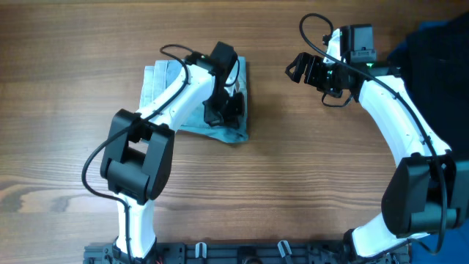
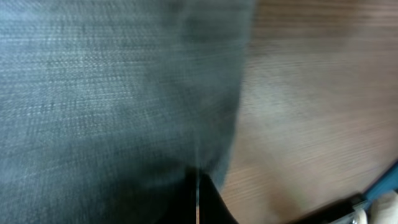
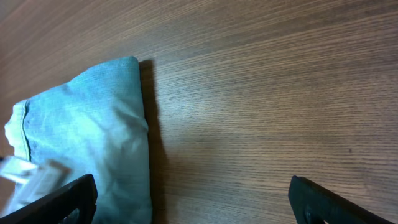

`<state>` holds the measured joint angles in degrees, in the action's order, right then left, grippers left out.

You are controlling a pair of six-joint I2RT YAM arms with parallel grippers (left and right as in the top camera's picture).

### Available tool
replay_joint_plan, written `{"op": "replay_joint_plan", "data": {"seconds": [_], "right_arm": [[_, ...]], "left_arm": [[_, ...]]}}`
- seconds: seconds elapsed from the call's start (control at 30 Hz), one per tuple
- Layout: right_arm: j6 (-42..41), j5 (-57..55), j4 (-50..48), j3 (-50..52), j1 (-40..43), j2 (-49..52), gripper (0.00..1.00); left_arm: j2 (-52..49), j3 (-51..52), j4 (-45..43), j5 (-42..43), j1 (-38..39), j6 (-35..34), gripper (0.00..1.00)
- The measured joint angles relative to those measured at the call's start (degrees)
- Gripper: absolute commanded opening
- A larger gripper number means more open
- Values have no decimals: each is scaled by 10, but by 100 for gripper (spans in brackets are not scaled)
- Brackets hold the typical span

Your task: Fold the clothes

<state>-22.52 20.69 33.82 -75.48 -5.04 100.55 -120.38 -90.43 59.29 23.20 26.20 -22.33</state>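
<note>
The overhead view looks straight down on the wooden table (image 1: 293, 191) from well above, with both arms reaching in from its lower edge; the left wrist view sits so near the jeans (image 2: 112, 93) that the weave blurs, with bare wood at its right. The right wrist view looks low and slantwise across the table from farther back; all three views share the jeans' edge against the wood.

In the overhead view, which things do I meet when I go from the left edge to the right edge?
folded pale jeans → right end effector, open above bare table → dark navy cloth at the right edge
</note>
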Motion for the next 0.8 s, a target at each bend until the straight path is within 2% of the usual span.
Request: {"op": "replay_joint_plan", "data": {"seconds": [0.07, 0.2, 0.4, 0.47, 0.57, 0.8], "right_arm": [[0, 0, 0, 0, 0, 0, 100], [0, 0, 0, 0, 0, 0, 100], [0, 0, 0, 0, 0, 0, 100], [0, 0, 0, 0, 0, 0, 100], [0, -1, 0, 0, 0, 0, 99], [0, -2, 0, 0, 0, 0, 100]], "left_arm": [[-3, 49, -47, 1, 0, -7, 4], [4, 85, -76, 16, -1, -12, 4], [17, 72, -68, 17, -1, -14, 4], [53, 63, -79, 17, -1, -17, 10], [91, 47, -85, 17, 1, -21, 8], [23, 47, -63, 17, 26, -22, 5]]}}
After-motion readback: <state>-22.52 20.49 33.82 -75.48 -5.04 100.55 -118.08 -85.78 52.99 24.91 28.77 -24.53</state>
